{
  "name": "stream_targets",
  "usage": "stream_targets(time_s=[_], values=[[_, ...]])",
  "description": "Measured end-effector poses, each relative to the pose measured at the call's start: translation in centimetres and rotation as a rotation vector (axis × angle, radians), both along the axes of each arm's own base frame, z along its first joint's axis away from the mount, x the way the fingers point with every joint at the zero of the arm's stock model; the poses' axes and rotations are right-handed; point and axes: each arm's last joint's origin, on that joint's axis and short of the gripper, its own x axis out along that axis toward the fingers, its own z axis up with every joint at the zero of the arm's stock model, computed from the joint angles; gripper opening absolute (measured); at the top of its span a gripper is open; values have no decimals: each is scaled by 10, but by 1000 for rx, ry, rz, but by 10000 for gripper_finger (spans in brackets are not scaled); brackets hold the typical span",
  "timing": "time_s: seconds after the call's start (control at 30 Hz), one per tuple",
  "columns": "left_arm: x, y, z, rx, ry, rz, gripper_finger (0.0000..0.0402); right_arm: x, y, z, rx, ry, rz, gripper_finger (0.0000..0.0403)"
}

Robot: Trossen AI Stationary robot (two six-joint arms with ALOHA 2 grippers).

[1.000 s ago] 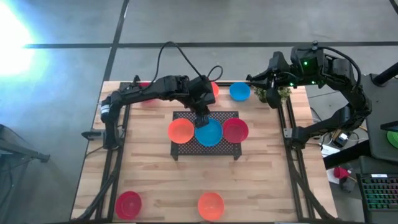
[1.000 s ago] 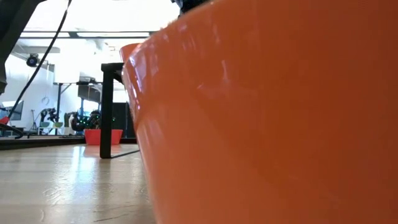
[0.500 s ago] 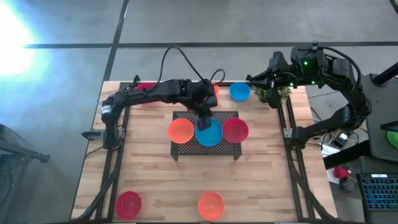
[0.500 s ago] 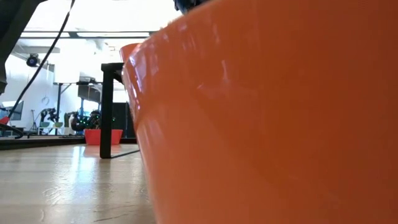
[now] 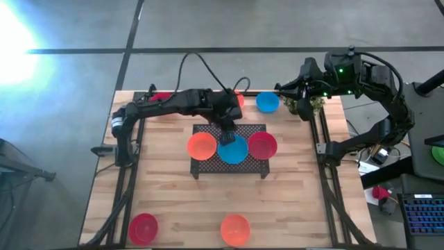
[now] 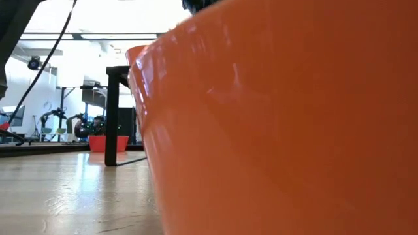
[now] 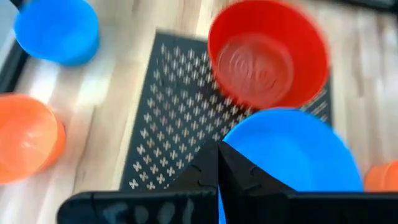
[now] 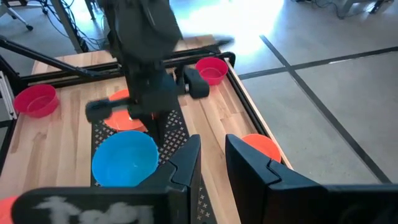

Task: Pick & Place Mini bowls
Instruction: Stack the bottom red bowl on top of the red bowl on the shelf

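Observation:
Three mini bowls are at the dark mesh rack [image 5: 229, 130]: an orange-red one [image 5: 202, 146], a blue one [image 5: 234, 148] and a red one [image 5: 262, 145]. My left gripper [image 5: 227, 129] is over the rack's far part, shut and empty above the blue bowl [image 7: 292, 149]. Other bowls stand on the table: blue [image 5: 267, 102], orange [image 5: 240, 98] and red [image 5: 161, 96] at the far edge, and red [image 5: 143, 227] and orange [image 5: 234, 229] near. My right gripper [image 8: 211, 163] waits, open, above the far right corner. The near orange bowl [image 6: 294, 130] fills the low view. My left gripper is above the blue bowl's rim [image 7: 219, 198] on the bowl's far side, with nothing between its two fingers. The fingers [image 8: 155, 127] come from above, pointing down. The bowl is level over the rack's middle; whether its base touches the mesh, I cannot tell.
A small green plant [image 5: 305, 104] stands at the far right corner, below the right arm. Dark frame rails [image 5: 128, 173] run along the table's left and right edges. Bare wood [image 5: 187, 201] lies between the rack and the two near bowls.
My left arm has shifted slightly, with its gripper edging toward the near edge over the rack. The blue bowl stays where it was, between the orange-red and red bowls.

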Motion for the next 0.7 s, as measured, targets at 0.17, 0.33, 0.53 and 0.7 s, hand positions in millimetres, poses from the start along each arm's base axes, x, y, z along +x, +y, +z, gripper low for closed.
stream_targets(time_s=[0.17,0.33,0.53,0.7], values=[[-10,-2,25,19,-70,7,0,0,0,0,-1,4,2,72],[-26,-1,45,65,-112,112,0,0,0,-1,-19,14,14,72],[-49,-3,66,85,-160,208,0,0,0,-1,-25,17,19,73],[-73,-8,87,67,-221,273,0,-2,1,-4,-16,52,21,72]])
